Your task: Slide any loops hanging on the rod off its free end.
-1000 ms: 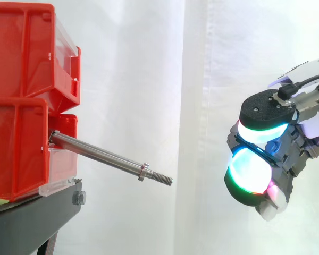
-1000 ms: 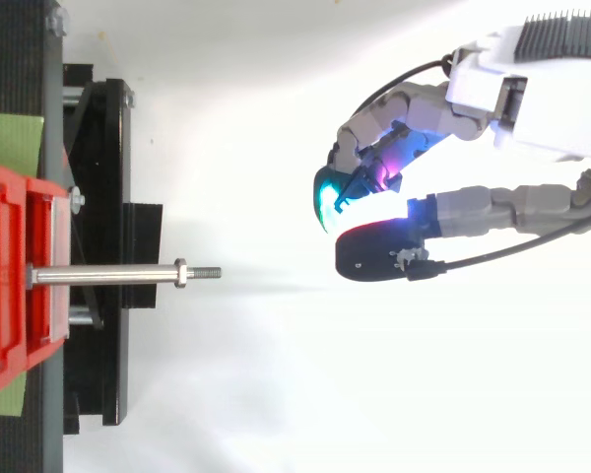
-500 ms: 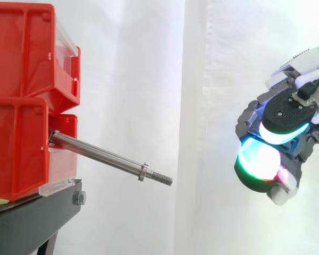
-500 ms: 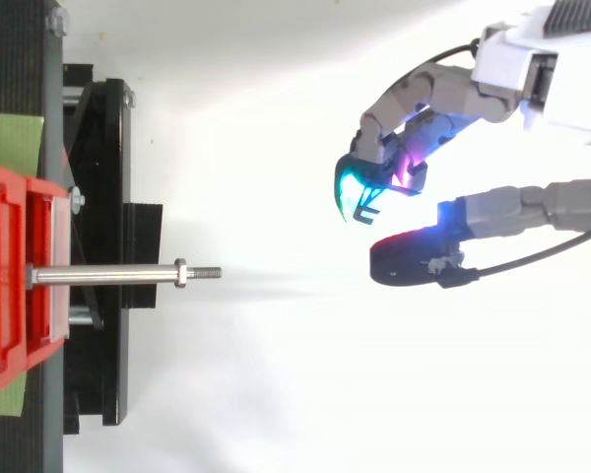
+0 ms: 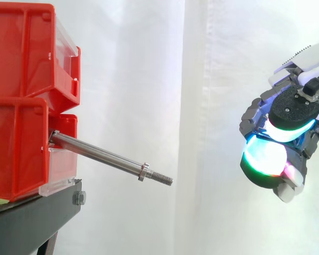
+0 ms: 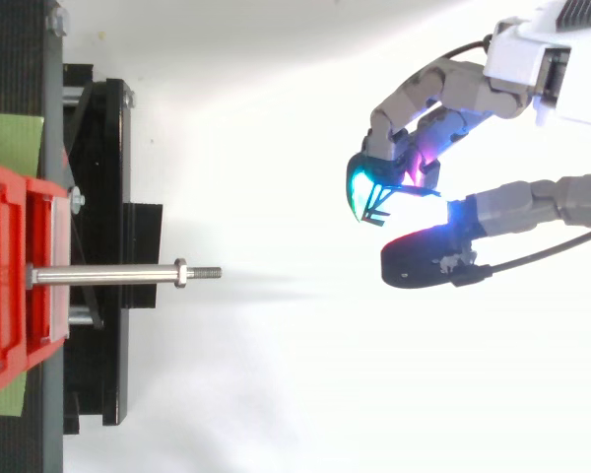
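The steel rod (image 5: 103,155) sticks out from the lower red bin (image 5: 16,149) and slopes down to its threaded free end on the right. A nut (image 5: 143,171) sits near that end, and nothing hangs on the rod (image 6: 108,275). My hand (image 6: 424,94) hovers far to the right of the free end, a little above its height in the side view (image 5: 287,114). Its fingers are curled, and a thin dark loop (image 6: 372,202) lies against the cyan fingertip. In the top view the thumb (image 6: 424,261) stands slightly apart from the fingers.
Two red bins (image 5: 21,53) are stacked on the black stand (image 5: 32,223) at the left. A white curtain hangs behind. Open air separates the rod's tip from my hand.
My hand has drawn back to the right and slightly upward, away from the rod's free end. The thumb has spread a little from the fingers. The rod has not moved.
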You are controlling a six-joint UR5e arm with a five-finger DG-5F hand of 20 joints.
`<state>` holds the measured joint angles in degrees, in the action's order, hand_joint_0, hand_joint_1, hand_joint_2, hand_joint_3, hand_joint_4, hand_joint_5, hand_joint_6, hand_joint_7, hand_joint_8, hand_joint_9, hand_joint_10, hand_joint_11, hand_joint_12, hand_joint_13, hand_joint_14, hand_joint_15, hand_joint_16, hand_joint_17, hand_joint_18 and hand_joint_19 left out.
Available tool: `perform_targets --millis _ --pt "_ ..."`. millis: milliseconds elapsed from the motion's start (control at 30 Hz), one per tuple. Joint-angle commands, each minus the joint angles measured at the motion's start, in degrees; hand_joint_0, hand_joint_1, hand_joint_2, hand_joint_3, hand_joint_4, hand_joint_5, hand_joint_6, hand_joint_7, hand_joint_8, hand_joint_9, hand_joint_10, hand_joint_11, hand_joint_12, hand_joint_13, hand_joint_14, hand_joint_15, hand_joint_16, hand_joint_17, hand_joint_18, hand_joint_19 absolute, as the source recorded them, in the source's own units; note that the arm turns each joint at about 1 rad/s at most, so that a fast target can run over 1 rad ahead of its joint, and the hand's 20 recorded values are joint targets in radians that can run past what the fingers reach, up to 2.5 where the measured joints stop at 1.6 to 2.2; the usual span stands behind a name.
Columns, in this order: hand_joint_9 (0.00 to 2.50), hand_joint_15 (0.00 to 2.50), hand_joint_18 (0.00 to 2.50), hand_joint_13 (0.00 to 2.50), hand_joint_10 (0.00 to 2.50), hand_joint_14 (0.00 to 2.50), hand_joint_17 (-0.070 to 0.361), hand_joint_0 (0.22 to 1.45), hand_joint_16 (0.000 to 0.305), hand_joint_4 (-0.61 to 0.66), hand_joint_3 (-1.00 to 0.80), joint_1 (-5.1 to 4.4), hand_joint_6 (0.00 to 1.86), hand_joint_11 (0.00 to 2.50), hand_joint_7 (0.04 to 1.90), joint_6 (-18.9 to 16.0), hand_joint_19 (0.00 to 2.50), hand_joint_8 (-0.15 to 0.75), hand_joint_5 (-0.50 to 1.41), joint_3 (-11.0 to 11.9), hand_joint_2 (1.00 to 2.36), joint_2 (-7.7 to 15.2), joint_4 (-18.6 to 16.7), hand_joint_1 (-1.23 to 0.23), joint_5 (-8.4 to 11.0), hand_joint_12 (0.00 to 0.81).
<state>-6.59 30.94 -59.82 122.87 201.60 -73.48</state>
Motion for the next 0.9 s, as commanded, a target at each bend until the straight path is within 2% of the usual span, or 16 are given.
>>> perform_targets --millis 0,100,200,400,467,700,800,867 --pt "0.87 0.48 0.64 0.74 0.02 0.02 0.107 0.58 0.048 0.11 -0.34 0.00 0.94 0.78 0.91 -0.27 0.46 0.283 -0.14 0.23 1.01 0.00 0.02 -0.55 0.00 0.350" --pt "0.87 0.47 0.66 0.76 0.02 0.02 0.112 0.59 0.050 0.08 -0.18 0.00 0.95 0.76 0.89 -0.36 0.45 0.292 -0.15 0.32 1.02 0.00 -0.07 -0.63 0.00 0.362" --pt "0.85 0.47 0.67 0.76 0.02 0.02 0.110 0.63 0.049 -0.05 -0.12 0.00 0.96 0.77 0.89 -0.53 0.43 0.287 -0.16 0.32 1.02 0.00 -0.07 -0.73 0.00 0.359" --pt "0.84 0.47 0.70 0.76 0.03 0.02 0.101 0.70 0.045 -0.07 -0.36 0.00 0.97 0.79 0.82 -0.80 0.41 0.259 -0.17 0.32 1.01 0.00 0.02 -0.79 0.00 0.337" --pt "0.86 0.47 0.70 0.77 0.02 0.02 0.100 0.69 0.044 -0.06 -0.41 0.00 0.97 0.79 0.82 -0.88 0.42 0.259 -0.17 0.32 1.01 0.00 0.11 -0.79 0.00 0.337" --pt "0.92 0.49 0.70 0.78 0.02 0.02 0.100 0.62 0.044 0.07 -0.50 0.00 0.96 0.82 0.86 -0.97 0.45 0.271 -0.15 0.32 1.00 0.00 0.11 -0.61 0.00 0.339" --pt "0.96 0.52 0.69 0.79 0.03 0.02 0.103 0.59 0.046 0.06 -0.49 0.00 0.95 0.82 0.93 -1.15 0.48 0.274 -0.13 0.32 1.00 0.00 0.11 -0.46 0.00 0.343" --pt "0.96 0.53 0.68 0.80 0.03 0.02 0.103 0.59 0.046 0.05 -0.45 0.00 0.95 0.82 0.94 -1.24 0.49 0.275 -0.13 0.32 1.00 0.00 0.11 -0.45 0.00 0.348"
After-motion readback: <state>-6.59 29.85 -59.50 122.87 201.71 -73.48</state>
